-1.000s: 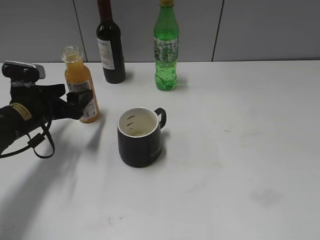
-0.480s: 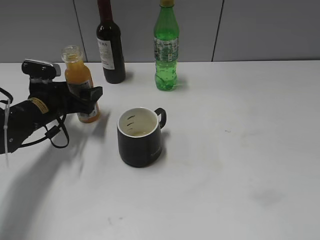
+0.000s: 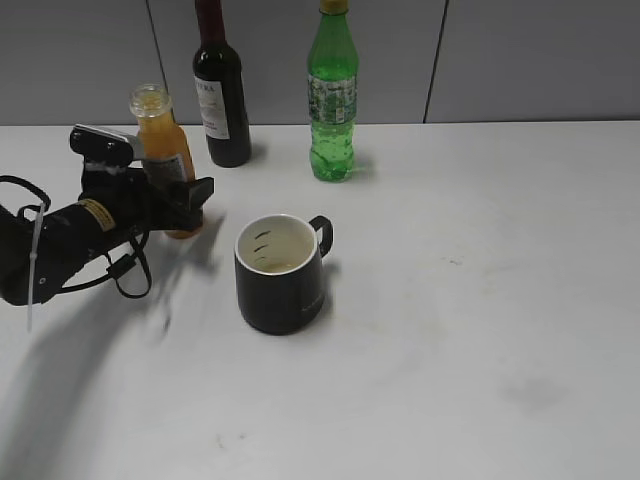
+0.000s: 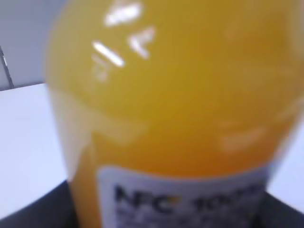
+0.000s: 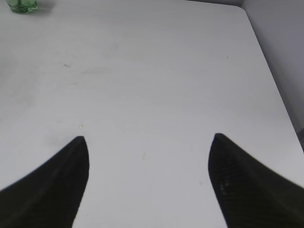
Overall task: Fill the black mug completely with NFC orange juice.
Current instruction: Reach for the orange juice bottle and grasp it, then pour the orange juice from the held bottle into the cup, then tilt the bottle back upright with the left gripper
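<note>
Left hand (image 3: 185, 195) sits around the slim clear plastic bottle of cloudy NFC orange juice (image 3: 163, 160), fingers either side of its label; a firm grip cannot be confirmed. Bottle upright, long axis vertical, open neck up, on the white surface (image 3: 450, 330). Squat matte black mug (image 3: 281, 272) stands near, to its right and toward the camera; right hand (image 5: 147, 180) open, empty.

The white printed label on the slim clear plastic bottle of cloudy orange juice (image 4: 180, 199) reads "NFC" in dark letters, followed by blurred digits that cannot be read.
</note>
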Action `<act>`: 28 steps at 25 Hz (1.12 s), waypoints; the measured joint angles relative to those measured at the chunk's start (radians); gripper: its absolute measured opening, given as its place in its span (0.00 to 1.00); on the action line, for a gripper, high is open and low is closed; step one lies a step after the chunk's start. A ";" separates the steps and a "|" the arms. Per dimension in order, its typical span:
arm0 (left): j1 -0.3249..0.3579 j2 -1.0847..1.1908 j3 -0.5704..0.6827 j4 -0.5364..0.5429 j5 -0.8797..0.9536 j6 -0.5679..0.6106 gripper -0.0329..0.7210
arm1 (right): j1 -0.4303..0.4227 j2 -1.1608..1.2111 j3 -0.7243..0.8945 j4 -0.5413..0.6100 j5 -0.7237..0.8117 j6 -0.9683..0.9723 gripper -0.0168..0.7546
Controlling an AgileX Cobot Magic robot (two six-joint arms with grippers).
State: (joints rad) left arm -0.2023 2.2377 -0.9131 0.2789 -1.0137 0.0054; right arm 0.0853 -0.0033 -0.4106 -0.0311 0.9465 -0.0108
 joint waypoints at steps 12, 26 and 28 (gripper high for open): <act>0.000 -0.006 0.018 0.019 -0.029 0.000 0.66 | 0.000 0.000 0.000 0.000 0.000 0.000 0.79; 0.000 -0.197 0.155 0.170 0.018 0.084 0.66 | 0.000 0.000 0.000 0.000 0.000 0.000 0.79; -0.002 -0.209 0.157 0.207 0.049 0.086 0.66 | 0.000 0.000 0.000 0.000 0.000 0.000 0.79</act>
State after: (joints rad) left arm -0.2042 2.0286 -0.7564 0.4858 -0.9645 0.0917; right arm 0.0853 -0.0033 -0.4106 -0.0311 0.9465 -0.0108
